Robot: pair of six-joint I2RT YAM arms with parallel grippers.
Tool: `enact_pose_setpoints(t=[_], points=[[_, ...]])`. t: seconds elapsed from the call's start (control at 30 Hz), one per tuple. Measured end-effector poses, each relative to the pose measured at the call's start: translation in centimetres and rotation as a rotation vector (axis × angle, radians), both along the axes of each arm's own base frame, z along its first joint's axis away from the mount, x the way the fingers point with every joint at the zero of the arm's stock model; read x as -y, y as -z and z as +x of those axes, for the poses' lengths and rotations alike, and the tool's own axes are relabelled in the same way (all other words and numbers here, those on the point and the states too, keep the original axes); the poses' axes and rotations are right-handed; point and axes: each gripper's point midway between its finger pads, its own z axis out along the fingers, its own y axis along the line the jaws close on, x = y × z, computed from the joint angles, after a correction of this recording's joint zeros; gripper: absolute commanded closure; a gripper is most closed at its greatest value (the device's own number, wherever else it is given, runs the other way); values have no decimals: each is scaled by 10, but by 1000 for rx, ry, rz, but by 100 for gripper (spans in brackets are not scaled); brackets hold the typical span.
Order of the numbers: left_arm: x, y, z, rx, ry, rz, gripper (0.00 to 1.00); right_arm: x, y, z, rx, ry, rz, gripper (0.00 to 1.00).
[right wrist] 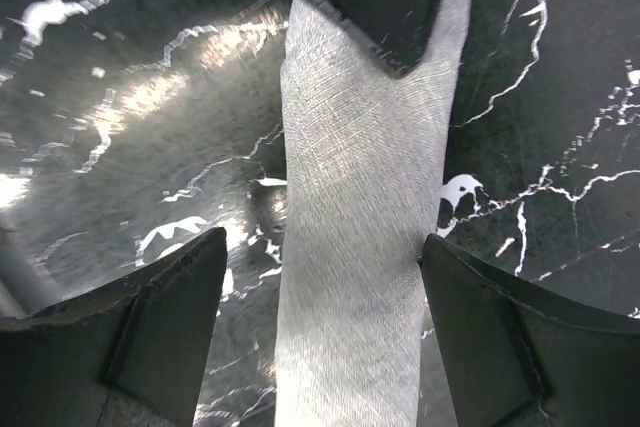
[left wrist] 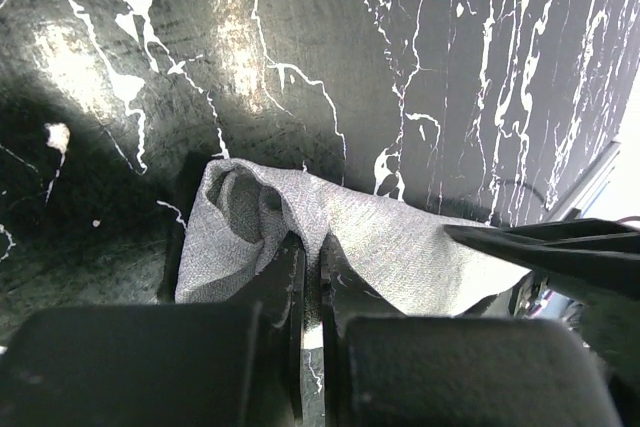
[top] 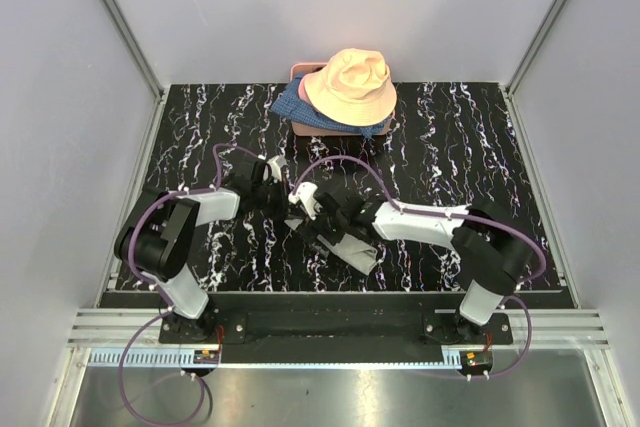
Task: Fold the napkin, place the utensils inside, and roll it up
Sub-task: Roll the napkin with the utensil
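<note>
The napkin (top: 358, 252) is a narrow light-grey roll lying on the black marbled table between the two arms. In the left wrist view one bunched end of the napkin (left wrist: 400, 247) sits pinched between the fingers of my left gripper (left wrist: 312, 245), which is shut on it. My right gripper (right wrist: 322, 242) is open. Its two fingers stand on either side of the napkin roll (right wrist: 360, 147) without touching it. From above, the left gripper (top: 285, 199) and right gripper (top: 322, 229) are close together. The utensils are out of view.
A peach bucket hat (top: 350, 85) rests on blue patterned fabric (top: 288, 102) over a pink box (top: 312, 128) at the back centre of the table (top: 470, 147). Grey walls close in the left, right and far sides.
</note>
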Motion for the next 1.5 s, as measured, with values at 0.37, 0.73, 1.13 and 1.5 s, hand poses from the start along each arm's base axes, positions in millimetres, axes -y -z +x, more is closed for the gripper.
enact_pose_setpoints(t=[0.37,0.73,1.13,1.5], points=[[1,-1,0,-8,8,-6,83,1,30,14,63,20,-119,48],[-22,-23,18,36,-71,-15,39,3,32,30,-117,105,-14,60],[-48,-111,27,247,-157,-23,22,17,31,74,-191,388,60,58],[-74,-135,3,284,-174,23,13,35,30,114,-90,608,28,30]])
